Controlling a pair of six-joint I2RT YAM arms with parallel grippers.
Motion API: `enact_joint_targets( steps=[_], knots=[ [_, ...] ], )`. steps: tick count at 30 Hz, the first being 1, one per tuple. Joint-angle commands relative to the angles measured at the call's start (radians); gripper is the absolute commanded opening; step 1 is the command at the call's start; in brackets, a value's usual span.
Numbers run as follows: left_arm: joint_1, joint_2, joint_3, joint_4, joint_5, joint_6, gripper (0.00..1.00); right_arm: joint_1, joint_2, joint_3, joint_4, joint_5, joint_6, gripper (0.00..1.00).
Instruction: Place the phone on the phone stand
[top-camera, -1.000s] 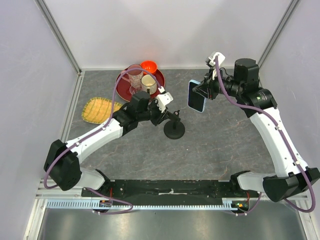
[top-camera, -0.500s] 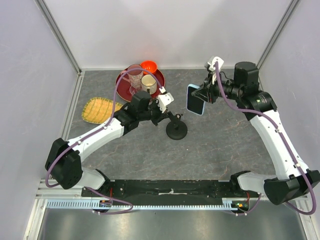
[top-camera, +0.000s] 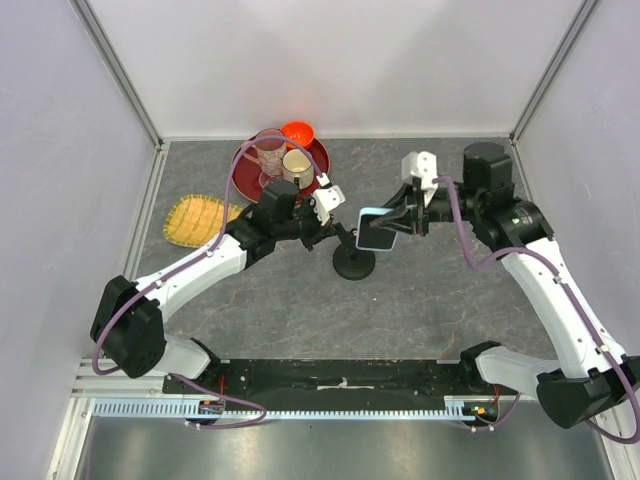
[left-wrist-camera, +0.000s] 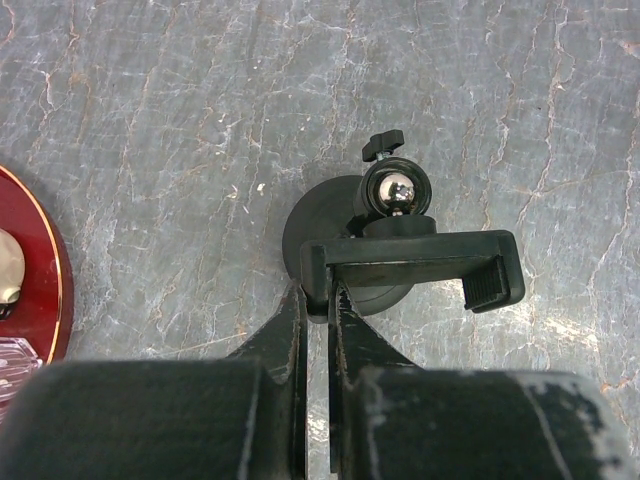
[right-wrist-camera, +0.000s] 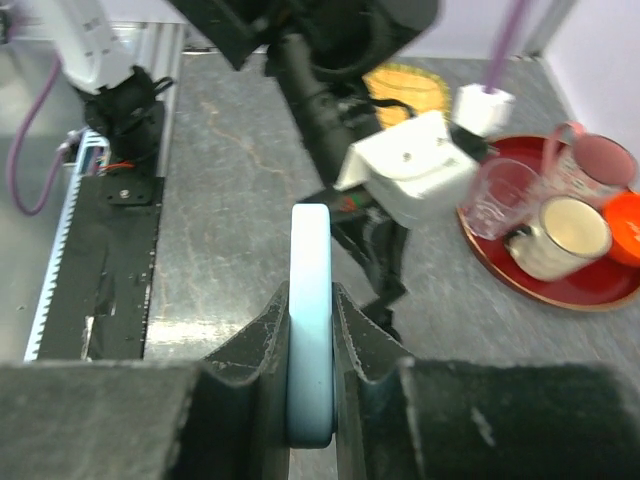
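Above the grey veined table (top-camera: 300, 320), gripping the phone (top-camera: 375, 230) edge-on between the closed-down fingers of the right gripper (right-wrist-camera: 311, 345). Swung in over the last second from well aside, tipped more upright, to just above the phone stand (left-wrist-camera: 395, 255). Pinching one cradle end tight in the left gripper (left-wrist-camera: 315, 310). Likely ready for lowering into the cradle.

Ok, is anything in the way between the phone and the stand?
Nothing visible. The phone hangs close to the phone stand; the left end effector pinches only one end of its cradle, leaving the rest bare.
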Motion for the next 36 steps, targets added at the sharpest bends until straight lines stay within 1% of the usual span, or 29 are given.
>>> enact_joint_targets(
  steps=[1, 4, 7, 11, 12, 14, 15, 17, 25, 36],
  knots=[
    [0.007, 0.010, -0.001, 0.005, 0.014, 0.060, 0.02, 0.084, -0.029, -0.062, 0.151, -0.108, -0.080, 0.00],
    [0.010, 0.016, 0.008, -0.010, 0.030, 0.060, 0.02, 0.177, -0.019, -0.081, 0.183, -0.108, -0.117, 0.00],
    [0.013, 0.027, 0.023, -0.030, 0.045, 0.055, 0.02, 0.238, 0.018, -0.085, 0.196, -0.114, -0.175, 0.00],
    [0.017, 0.029, 0.034, -0.036, 0.062, 0.049, 0.02, 0.281, 0.073, -0.134, 0.278, -0.154, -0.206, 0.00],
    [0.019, 0.027, 0.034, -0.035, 0.064, 0.048, 0.02, 0.291, 0.078, -0.147, 0.354, -0.160, -0.174, 0.00],
    [0.020, 0.024, 0.033, -0.035, 0.065, 0.046, 0.02, 0.300, 0.081, -0.185, 0.438, -0.176, -0.139, 0.00],
    [0.020, 0.026, 0.034, -0.036, 0.070, 0.045, 0.02, 0.304, 0.081, -0.200, 0.529, -0.177, -0.078, 0.00],
    [0.022, 0.026, 0.037, -0.036, 0.074, 0.045, 0.02, 0.306, 0.093, -0.228, 0.617, -0.168, -0.046, 0.00],
    [0.022, 0.024, 0.037, -0.041, 0.082, 0.042, 0.02, 0.311, 0.198, -0.219, 0.665, -0.150, -0.037, 0.00],
    [0.024, 0.021, 0.032, -0.038, 0.093, 0.043, 0.02, 0.291, 0.245, -0.243, 0.690, -0.151, -0.054, 0.00]
  ],
)
